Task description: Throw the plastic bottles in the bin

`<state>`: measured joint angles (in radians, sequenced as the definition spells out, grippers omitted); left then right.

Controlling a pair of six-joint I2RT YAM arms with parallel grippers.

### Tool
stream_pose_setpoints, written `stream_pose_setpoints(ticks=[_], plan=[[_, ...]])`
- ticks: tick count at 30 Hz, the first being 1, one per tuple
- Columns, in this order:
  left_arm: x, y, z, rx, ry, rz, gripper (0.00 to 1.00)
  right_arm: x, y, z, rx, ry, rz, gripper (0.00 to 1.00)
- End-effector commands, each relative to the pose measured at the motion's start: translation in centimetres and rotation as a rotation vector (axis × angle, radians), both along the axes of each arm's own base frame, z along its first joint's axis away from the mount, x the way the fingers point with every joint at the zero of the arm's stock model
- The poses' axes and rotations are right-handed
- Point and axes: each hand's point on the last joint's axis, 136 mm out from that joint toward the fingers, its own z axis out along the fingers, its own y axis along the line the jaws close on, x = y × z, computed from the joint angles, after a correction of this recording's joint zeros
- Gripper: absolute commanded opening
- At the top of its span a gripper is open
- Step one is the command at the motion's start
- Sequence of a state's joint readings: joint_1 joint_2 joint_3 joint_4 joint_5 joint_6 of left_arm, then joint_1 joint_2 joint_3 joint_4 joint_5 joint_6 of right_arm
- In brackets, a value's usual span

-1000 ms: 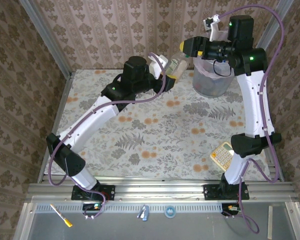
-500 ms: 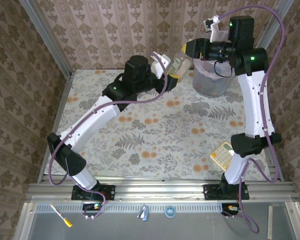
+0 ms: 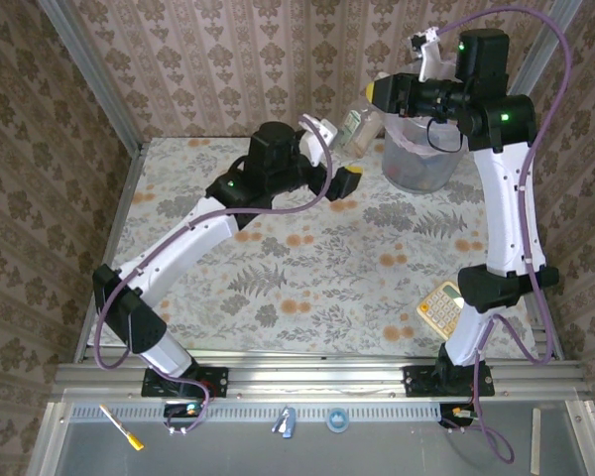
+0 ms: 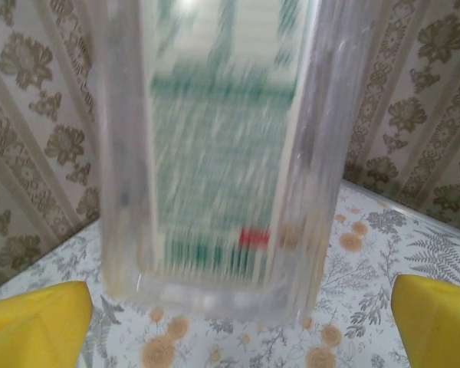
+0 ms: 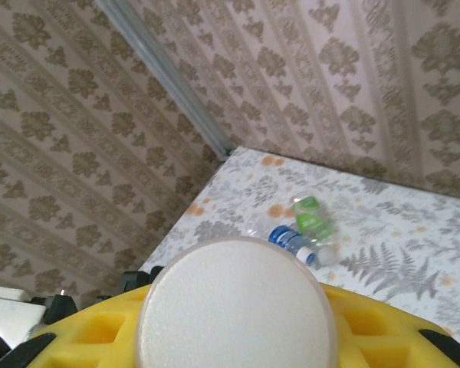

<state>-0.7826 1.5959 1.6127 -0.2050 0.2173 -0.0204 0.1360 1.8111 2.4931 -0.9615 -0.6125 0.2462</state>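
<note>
Your right gripper is clamped on the neck end of the clear plastic bottle with a green-printed label. Its wrist view has the round white cap seated between the yellow foam pads, so the grip looks centred. The bottle hangs tilted, just left of the large round translucent grey bin and above rim height, not yet over the opening. Your left gripper sits just left of the bin, below the bottle, jaws wide apart. In its wrist view the yellow pads stand clear on either side of the bottle's base, so it carries nothing. I read this as a handover, probably because the bin sits on the right arm's side of the floral-print table. Next call: swing the right wrist toward the bin centre before opening, since a drop from here likely lands outside the rim. Keep the left arm clear of that swing. A green crushed bottle and a clear bottle with a blue label lie touching on the table, well apart from the bin by my read. The beige calculator near the bin-side front edge stays put.
</note>
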Motion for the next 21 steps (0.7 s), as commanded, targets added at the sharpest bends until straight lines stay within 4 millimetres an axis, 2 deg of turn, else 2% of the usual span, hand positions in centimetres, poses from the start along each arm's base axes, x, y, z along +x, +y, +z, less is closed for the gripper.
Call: stream_pose_setpoints(ticks=[1, 5, 10, 12, 13, 17, 21], plan=[[0.9, 2.5, 1.6, -0.124, 0.036, 0.054, 1.0, -1.2, -2.4, 5.2, -0.047, -0.221, -0.149, 0.14], [1.8, 4.7, 0.7, -0.176, 0.075, 0.111, 1.0, -1.8, -5.4, 9.2, -0.039, -0.437, -0.327, 0.09], [2.4, 6.6, -0.9, -0.157, 0.101, 0.182, 1.0, -4.4, -7.9, 14.4, -0.045, -0.72, -0.47, 0.01], [2.7, 7.3, -1.3, -0.157, 0.111, 0.204, 1.0, -5.0, -8.7, 15.6, -0.057, -0.812, -0.517, 0.01], [2.8, 7.7, -1.5, -0.159, 0.115, 0.213, 1.0, -6.6, -9.2, 16.9, -0.05, -0.889, -0.545, 0.01], [3.2, 8.6, -2.1, -0.155, 0.123, 0.253, 1.0, -9.5, -11.1, 19.3, -0.025, -1.082, -0.667, 0.0], [3.5, 9.0, -2.3, -0.151, 0.125, 0.272, 1.0, -12.0, -12.3, 20.7, -0.028, -1.208, -0.749, 0.0]])
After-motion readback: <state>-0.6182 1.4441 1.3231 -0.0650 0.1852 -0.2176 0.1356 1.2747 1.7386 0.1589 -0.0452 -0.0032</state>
